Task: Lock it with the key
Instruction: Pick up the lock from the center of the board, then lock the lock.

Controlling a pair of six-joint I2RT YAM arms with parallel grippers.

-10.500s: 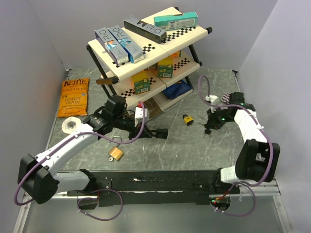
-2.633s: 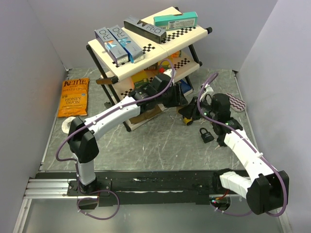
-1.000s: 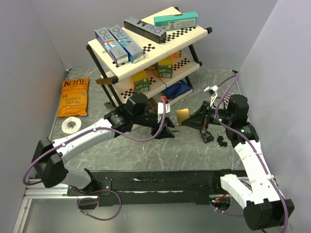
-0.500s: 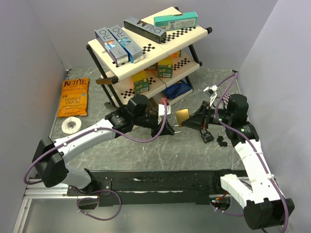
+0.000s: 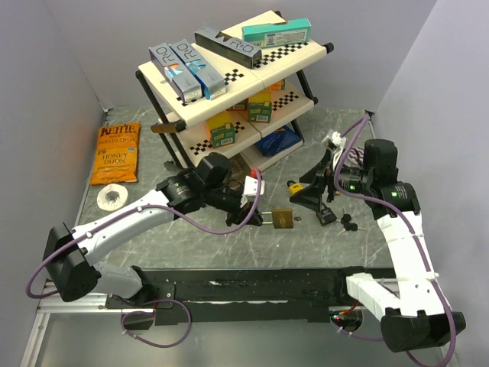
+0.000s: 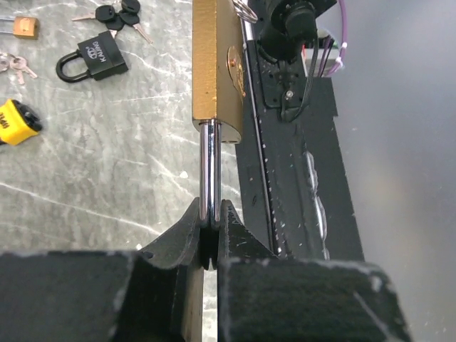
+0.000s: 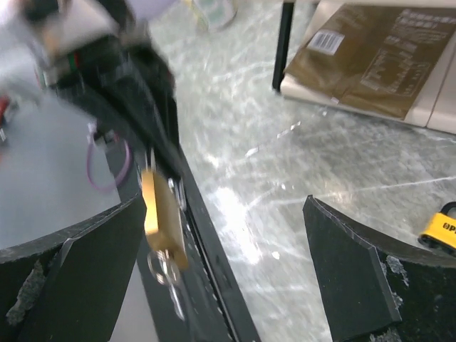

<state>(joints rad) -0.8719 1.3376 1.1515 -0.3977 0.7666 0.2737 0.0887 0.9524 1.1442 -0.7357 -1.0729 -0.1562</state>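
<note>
A brass padlock (image 5: 284, 219) hangs in the air by its steel shackle (image 6: 209, 178), and my left gripper (image 6: 209, 221) is shut on that shackle. The brass body (image 6: 217, 64) points away from the fingers, over the table. A key on a ring (image 7: 165, 274) hangs from the padlock's (image 7: 160, 214) lower end, blurred in the right wrist view. My right gripper (image 7: 224, 206) is open wide, holds nothing, and stands back to the right of the padlock. In the top view the right gripper (image 5: 309, 187) hovers above the table.
A black padlock (image 5: 325, 215), black keys (image 5: 348, 223) and a yellow padlock (image 5: 293, 188) lie on the table under the right arm. A small brass padlock (image 6: 25, 27) lies farther off. The shelf rack (image 5: 229, 76) stands behind, with a chip bag (image 5: 114, 153) and a tape roll (image 5: 112, 197) at the left.
The right gripper opened, let go of the brass padlock and rose. The left gripper shut on the shackle and now holds the padlock.
</note>
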